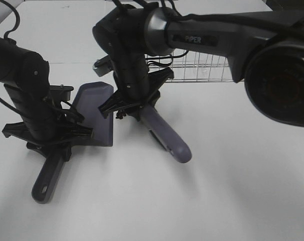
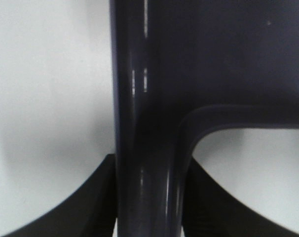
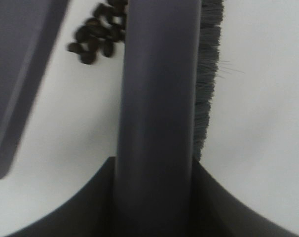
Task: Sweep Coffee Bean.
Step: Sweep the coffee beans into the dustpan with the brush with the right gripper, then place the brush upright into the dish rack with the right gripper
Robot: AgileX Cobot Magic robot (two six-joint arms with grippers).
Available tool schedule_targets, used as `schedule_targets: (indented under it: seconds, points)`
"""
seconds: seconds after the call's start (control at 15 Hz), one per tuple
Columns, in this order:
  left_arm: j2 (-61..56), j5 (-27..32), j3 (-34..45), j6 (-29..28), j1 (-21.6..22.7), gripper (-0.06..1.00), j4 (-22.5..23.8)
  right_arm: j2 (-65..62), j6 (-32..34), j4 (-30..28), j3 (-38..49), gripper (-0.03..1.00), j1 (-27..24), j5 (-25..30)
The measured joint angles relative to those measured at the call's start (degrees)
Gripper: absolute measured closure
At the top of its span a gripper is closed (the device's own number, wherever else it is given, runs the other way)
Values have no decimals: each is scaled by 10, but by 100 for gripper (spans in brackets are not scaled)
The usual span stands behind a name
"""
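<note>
Bulky black right-arm housing (image 1: 280,80) fills the overhead foreground; right end effector (image 1: 137,98) pinches the grey-purple plastic brush handle (image 1: 167,138); left end effector (image 1: 50,143) pinches the grey-purple plastic dustpan (image 1: 94,108) by its handle; tiny dark brown coffee beans (image 3: 97,34) cluster on the white bench (image 1: 232,191), between dustpan lip and brush, partly hidden from the high camera by that arm.

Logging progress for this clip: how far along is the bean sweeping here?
Done: the left gripper is shut on the dustpan handle, and the right gripper is shut on the brush. In hand: the brush stands beside the coffee beans, which lie clustered on the table next to the dustpan's edge. Left: pushing them in; no bean shows inside the pan in these views.
</note>
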Motion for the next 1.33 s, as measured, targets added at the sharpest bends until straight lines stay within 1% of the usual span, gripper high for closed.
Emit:
schedule_targets:
  seconds: [0.2, 0.4, 0.47, 0.6, 0.8, 0.93, 1.33]
  points:
    - [1, -2, 0, 0, 0, 59, -2, 20, -21, 70, -58, 66, 23, 1]
    - [1, -2, 0, 0, 0, 59, -4, 24, -26, 91, -117, 66, 27, 30]
    - [1, -2, 0, 0, 0, 59, -4, 27, -26, 87, -141, 66, 27, 41]
    - [1, -2, 0, 1, 0, 59, -5, 26, -26, 45, -183, 66, 28, 40]
    - [1, -3, 0, 2, 0, 59, -5, 9, -36, -15, -190, 66, 25, 41]
    - [1, -3, 0, 2, 0, 59, -6, -1, -48, -21, -190, 66, 15, 41]
    - [1, -3, 0, 2, 0, 59, -6, -35, -71, -26, -190, 66, -61, 42]
